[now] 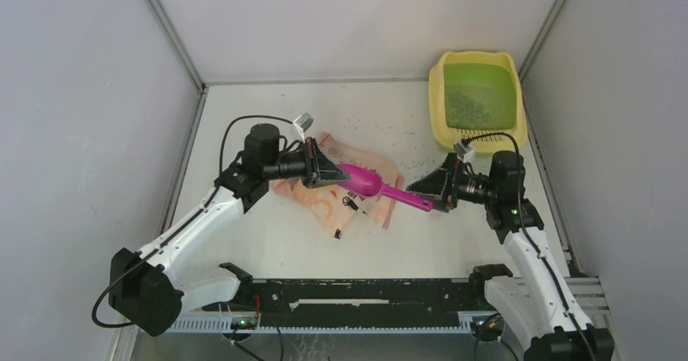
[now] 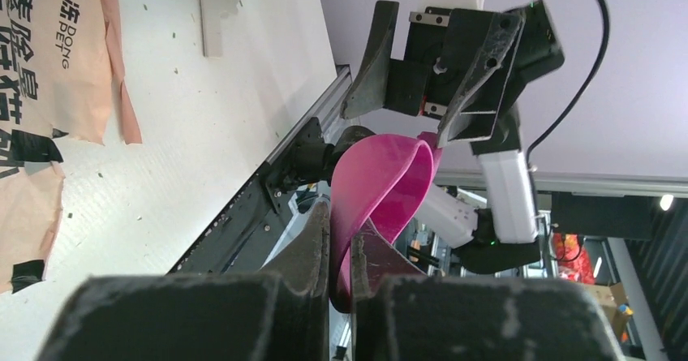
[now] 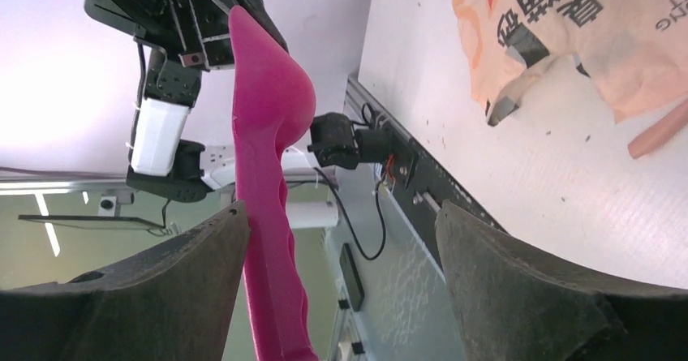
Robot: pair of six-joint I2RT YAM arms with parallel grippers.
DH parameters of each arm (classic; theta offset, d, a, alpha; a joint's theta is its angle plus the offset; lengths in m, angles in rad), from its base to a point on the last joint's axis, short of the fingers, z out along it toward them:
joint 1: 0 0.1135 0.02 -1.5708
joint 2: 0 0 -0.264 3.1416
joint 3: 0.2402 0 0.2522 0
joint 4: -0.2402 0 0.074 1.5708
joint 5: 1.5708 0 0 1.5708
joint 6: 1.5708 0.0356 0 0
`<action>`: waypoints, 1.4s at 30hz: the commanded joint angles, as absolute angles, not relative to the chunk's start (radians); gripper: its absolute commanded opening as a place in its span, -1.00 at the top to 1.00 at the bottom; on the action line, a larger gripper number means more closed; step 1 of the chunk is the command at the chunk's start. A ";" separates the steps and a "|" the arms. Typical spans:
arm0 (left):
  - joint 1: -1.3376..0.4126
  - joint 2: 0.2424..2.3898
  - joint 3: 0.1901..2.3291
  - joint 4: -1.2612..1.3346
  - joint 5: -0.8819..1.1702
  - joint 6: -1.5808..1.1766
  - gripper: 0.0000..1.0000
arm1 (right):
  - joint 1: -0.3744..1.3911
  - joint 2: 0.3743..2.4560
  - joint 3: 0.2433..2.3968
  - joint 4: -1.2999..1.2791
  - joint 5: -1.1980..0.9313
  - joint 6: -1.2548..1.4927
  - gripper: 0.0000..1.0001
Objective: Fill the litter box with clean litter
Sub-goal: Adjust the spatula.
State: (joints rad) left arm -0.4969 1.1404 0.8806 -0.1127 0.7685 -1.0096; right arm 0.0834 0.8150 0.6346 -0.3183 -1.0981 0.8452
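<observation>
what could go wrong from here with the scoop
The left tool pinches only the bowl edge of the scoop while the right tool stands open around the handle, so the scoop may pivot or drop. Granules lie scattered on the table; carrying loads to the far litter box could spill more.

The litter box (image 1: 436, 113) is finished in pale yellow with a green basin, the litter (image 1: 469, 103) is seen as dark grey-green specks, the scoop (image 1: 367, 182) is coloured magenta, and the peach-pink bag (image 1: 316, 205) is printed with black characters.
</observation>
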 commanded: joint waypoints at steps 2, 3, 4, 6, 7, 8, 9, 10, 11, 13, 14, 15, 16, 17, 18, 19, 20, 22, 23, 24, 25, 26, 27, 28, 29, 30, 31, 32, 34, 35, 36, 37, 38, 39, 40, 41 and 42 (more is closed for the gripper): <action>-0.489 1.137 0.850 -0.005 0.685 -1.094 1.00 | 0.082 0.716 0.546 0.057 -1.044 1.107 -0.82; -0.489 1.137 0.844 0.019 0.676 -1.101 1.00 | 0.083 0.712 0.533 0.090 -1.043 1.133 -0.82; -0.489 1.136 0.840 0.023 0.667 -1.104 1.00 | 0.085 0.709 0.517 0.128 -1.043 1.163 -0.81; -0.488 1.134 0.834 0.025 0.653 -1.110 1.00 | 0.086 0.700 0.490 0.190 -1.038 1.214 -0.80; -0.488 1.133 0.831 0.029 0.649 -1.114 1.00 | 0.087 0.692 0.478 0.207 -1.036 1.228 -0.80; -0.488 1.133 0.828 0.031 0.646 -1.118 1.00 | 0.087 0.687 0.467 0.235 -1.032 1.248 -0.79; -0.488 1.130 0.825 0.033 0.640 -1.120 1.00 | 0.086 0.681 0.453 0.269 -1.031 1.274 -0.79; -0.488 1.130 0.823 0.034 0.636 -1.119 1.00 | 0.087 0.676 0.439 0.303 -1.025 1.303 -0.79; -0.489 1.126 0.820 0.035 0.632 -1.122 1.00 | 0.087 0.674 0.422 0.346 -1.023 1.337 -0.79; -0.489 1.123 0.810 0.040 0.622 -1.127 1.00 | 0.091 0.671 0.396 0.422 -1.020 1.403 -0.73; -0.488 1.124 0.805 0.046 0.622 -1.130 1.00 | 0.093 0.670 0.387 0.443 -1.015 1.419 -0.70; -0.489 1.125 0.802 0.053 0.623 -1.135 1.00 | 0.098 0.669 0.384 0.446 -1.010 1.422 -0.65; -0.489 1.126 0.798 0.059 0.624 -1.139 1.00 | 0.099 0.667 0.384 0.443 -1.008 1.421 -0.60; -0.489 1.125 0.795 0.062 0.624 -1.141 1.00 | 0.101 0.667 0.383 0.439 -1.003 1.418 -0.55; -0.488 1.124 0.794 0.063 0.625 -1.142 1.00 | 0.101 0.666 0.384 0.434 -1.000 1.415 -0.49; -0.488 1.122 0.792 0.062 0.623 -1.143 1.00 | 0.101 0.666 0.382 0.431 -0.995 1.413 -0.45; -0.488 1.121 0.792 0.063 0.623 -1.143 1.00 | 0.102 0.666 0.383 0.434 -0.991 1.412 -0.41; -0.489 1.121 0.790 0.063 0.624 -1.143 1.00 | 0.105 0.673 0.384 0.442 -0.987 1.414 -0.37; -0.489 1.121 0.790 0.065 0.627 -1.143 1.00 | 0.107 0.678 0.384 0.445 -0.985 1.414 -0.36; -0.489 1.121 0.789 0.066 0.628 -1.144 1.00 | 0.108 0.684 0.384 0.449 -0.985 1.412 -0.36; -0.489 1.121 0.789 0.066 0.629 -1.143 1.00 | 0.109 0.689 0.383 0.449 -0.984 1.410 -0.35; -0.489 1.121 0.788 0.066 0.628 -1.143 1.00 | 0.111 0.693 0.383 0.455 -0.983 1.410 -0.34; -0.489 1.123 0.787 0.067 0.629 -1.143 1.00 | 0.112 0.700 0.383 0.462 -0.983 1.412 -0.30; -0.489 1.125 0.785 0.069 0.632 -1.146 1.00 | 0.116 0.705 0.383 0.468 -0.981 1.413 -0.27; -0.490 1.126 0.783 0.073 0.633 -1.149 1.00 | 0.119 0.707 0.383 0.473 -0.978 1.413 -0.25; -0.489 1.128 0.779 0.082 0.636 -1.152 1.00 | 0.121 0.713 0.383 0.479 -0.974 1.412 -0.23; -0.489 1.129 0.777 0.087 0.638 -1.155 1.00 | 0.126 0.718 0.383 0.484 -0.971 1.413 -0.20; -0.489 1.130 0.775 0.090 0.640 -1.158 1.00 | 0.130 0.723 0.383 0.490 -0.968 1.413 -0.19; -0.490 1.131 0.768 0.106 0.647 -1.169 1.00 | 0.137 0.733 0.383 0.499 -0.963 1.407 -0.19; -0.489 1.131 0.764 0.118 0.654 -1.177 1.00 | 0.138 0.738 0.383 0.499 -0.962 1.402 -0.19; -0.489 1.131 0.760 0.130 0.658 -1.186 1.00 | 0.139 0.742 0.385 0.493 -0.962 1.394 -0.20; -0.490 1.131 0.757 0.136 0.663 -1.193 1.00 | 0.139 0.747 0.388 0.487 -0.962 1.387 -0.22; -0.489 1.129 0.756 0.139 0.665 -1.197 1.00 | 0.140 0.749 0.388 0.485 -0.963 1.381 -0.23; -0.489 1.128 0.755 0.141 0.666 -1.198 1.00 | 0.139 0.750 0.388 0.485 -0.963 1.378 -0.23; -0.489 1.126 0.755 0.141 0.667 -1.199 1.00 | 0.140 0.751 0.388 0.486 -0.962 1.376 -0.23; -0.489 1.126 0.755 0.140 0.667 -1.200 1.00 | 0.140 0.752 0.388 0.487 -0.959 1.374 -0.23; -0.490 1.126 0.754 0.140 0.669 -1.202 1.00 | 0.140 0.752 0.388 0.486 -0.958 1.369 -0.23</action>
State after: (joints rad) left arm -0.4919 1.1431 0.7643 0.0658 0.6388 -1.1790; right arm 0.1333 0.7532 0.3740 0.4328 -0.9745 1.3952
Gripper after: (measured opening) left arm 0.079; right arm 0.611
